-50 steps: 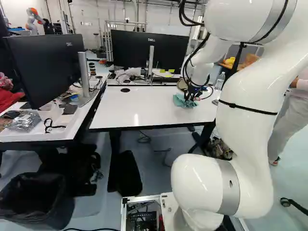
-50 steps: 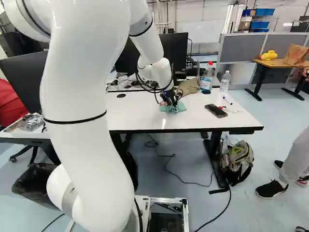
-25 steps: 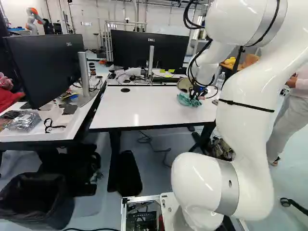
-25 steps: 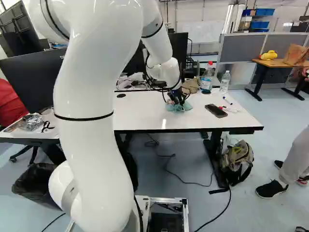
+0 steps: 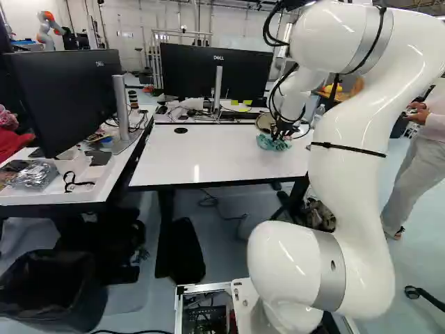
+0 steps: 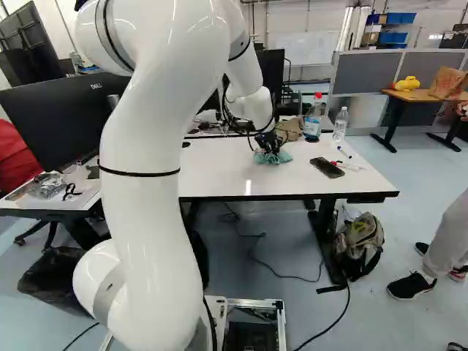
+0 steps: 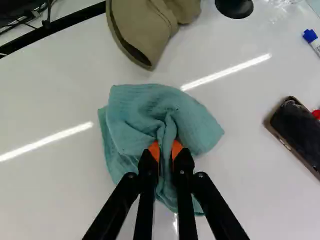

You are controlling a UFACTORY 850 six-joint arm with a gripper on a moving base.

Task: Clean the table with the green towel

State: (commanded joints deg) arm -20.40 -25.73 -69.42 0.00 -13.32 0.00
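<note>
The right base view shows a phone (image 6: 327, 167) right of centre on the worktop (image 6: 219, 172); only the left base view shows another robot (image 5: 46, 29), upper left. Upper centre in the right base view, the end effector (image 6: 269, 141) pinches the green towel (image 6: 276, 158) against the worktop. The towel looks wrinkled, gathered between orange pads (image 7: 154, 149), its edges fanned out.

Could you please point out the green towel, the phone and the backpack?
Green towel (image 7: 138, 114): wrist view, on its bunched folds.
Phone (image 7: 301, 131): wrist view, on its dark screen.
Backpack (image 6: 360, 240): right base view, on its body.
</note>
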